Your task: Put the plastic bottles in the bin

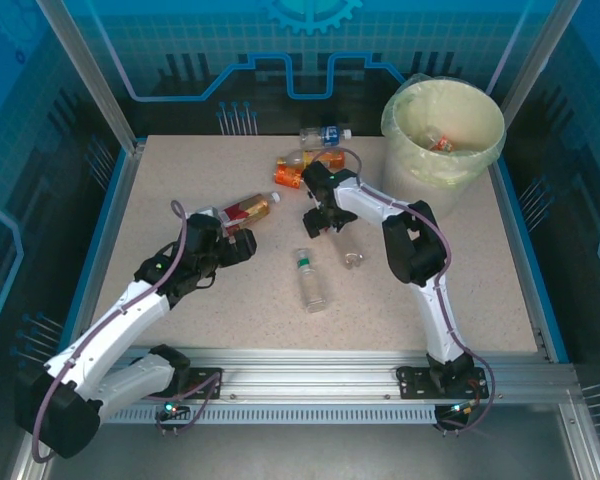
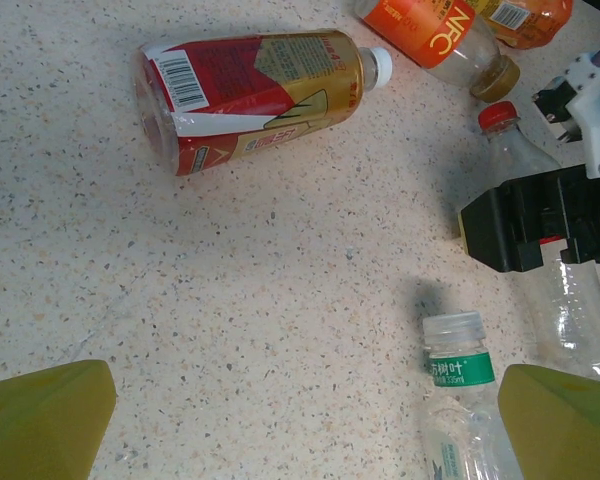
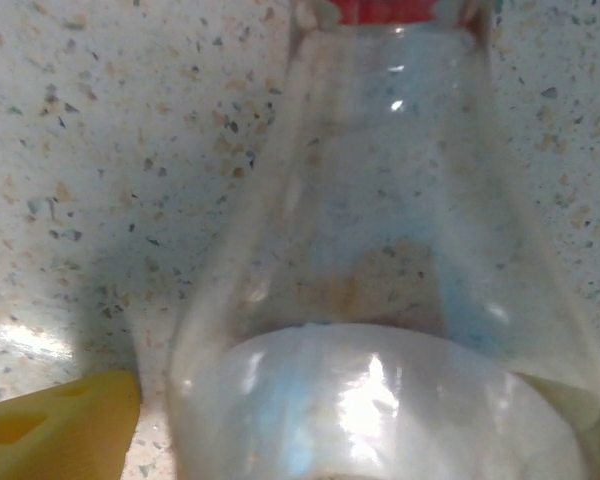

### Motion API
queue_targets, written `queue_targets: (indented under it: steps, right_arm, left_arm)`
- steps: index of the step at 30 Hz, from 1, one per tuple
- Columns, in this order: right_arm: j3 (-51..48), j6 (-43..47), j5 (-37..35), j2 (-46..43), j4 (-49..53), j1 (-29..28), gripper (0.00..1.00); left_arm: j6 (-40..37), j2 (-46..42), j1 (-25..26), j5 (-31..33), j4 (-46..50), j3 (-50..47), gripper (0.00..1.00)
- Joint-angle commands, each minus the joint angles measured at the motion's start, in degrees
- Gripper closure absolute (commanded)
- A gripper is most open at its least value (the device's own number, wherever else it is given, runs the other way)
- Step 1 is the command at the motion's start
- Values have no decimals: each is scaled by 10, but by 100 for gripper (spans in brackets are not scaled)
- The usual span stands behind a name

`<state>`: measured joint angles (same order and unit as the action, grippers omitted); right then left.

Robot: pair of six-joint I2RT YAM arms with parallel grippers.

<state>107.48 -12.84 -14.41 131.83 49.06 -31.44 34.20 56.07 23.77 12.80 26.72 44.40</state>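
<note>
Right arm: pick of the clear red-capped bottle, mid-table.

Right gripper (image 1: 323,216) straddles the red-capped bottle (image 3: 380,250) lying on the table (image 1: 460,290). Its yellow fingers (image 3: 60,425) are spread either side, with a sliver of table beside the wall, so no squeeze visible yet. The thin wall will likely buckle — close gently and lift clear before swinging. Left gripper (image 2: 305,420) is spread wide and empty, with the green-labelled bottle (image 2: 460,365) near it. Beyond: red-labelled bottle (image 1: 248,208), orange bottles (image 1: 302,172), blue-labelled bottle (image 1: 325,133). Bin (image 1: 488,155) is at the far right with one bottle inside — its rim is the obstacle.
</note>
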Motion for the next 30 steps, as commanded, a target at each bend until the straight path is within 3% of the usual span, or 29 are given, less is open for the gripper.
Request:
queue_targets:
  steps: [1,10,19,30]
  right_arm:
    - [11,-4,-5,0,25,4,20]
    - [-101,-4,-9,-130,-48,-2,43]
    - [-187,-7,-52,-285,-101,-46,54]
    - [-241,-14,-105,-425,-162,-70,61]
  left_arm:
    - [-8,-11,-6,-22,-11,-11,1]
    - [4,-40,-6,-54,-49,-36,1]
    - [23,-55,3,-22,-42,-39,1]
    - [42,-59,99,28,-105,-63,1]
